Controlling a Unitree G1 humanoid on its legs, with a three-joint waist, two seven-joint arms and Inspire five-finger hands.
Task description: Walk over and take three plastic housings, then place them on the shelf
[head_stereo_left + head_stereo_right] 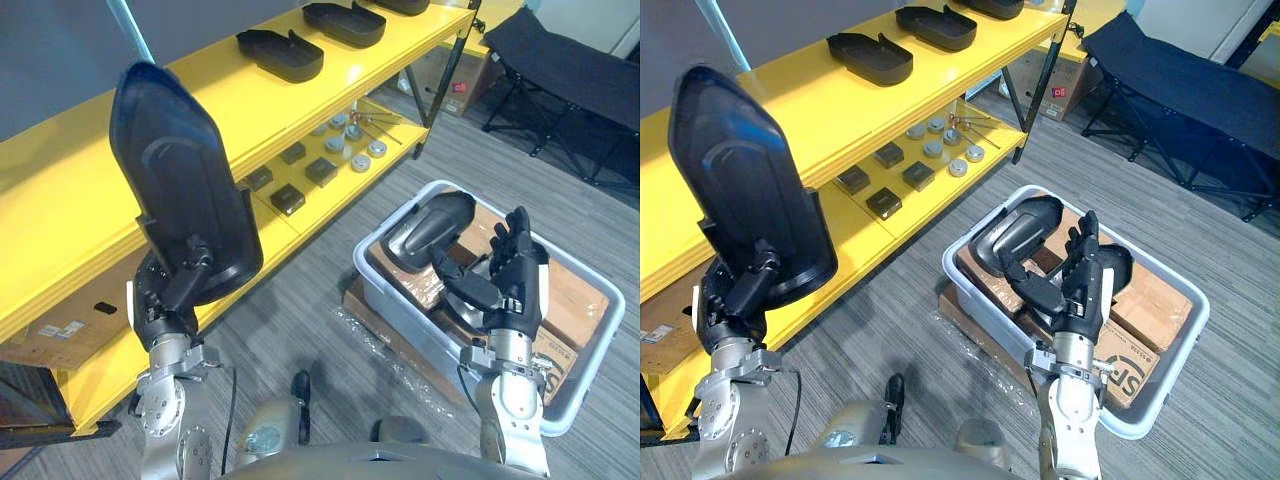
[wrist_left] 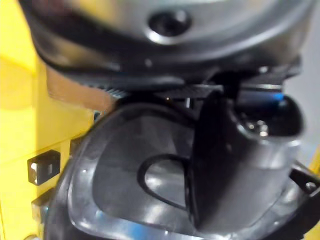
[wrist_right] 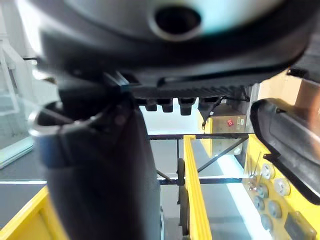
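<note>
The left hand [image 1: 170,300] has its fingers curled tight round the broad end of a black plastic housing [image 1: 180,190]. The housing stands with its long axis nearly upright and its narrow end up, in front of the yellow shelf [image 1: 60,210]. The right hand [image 1: 515,280] hovers over the grey bin [image 1: 400,318], fingers straight and slightly apart, holding nothing. Another housing [image 1: 430,230] lies in the bin just beside it. Three housings [image 1: 280,55] lie flat on the top tier, and small parts [image 1: 320,170] sit on the tier below.
</note>
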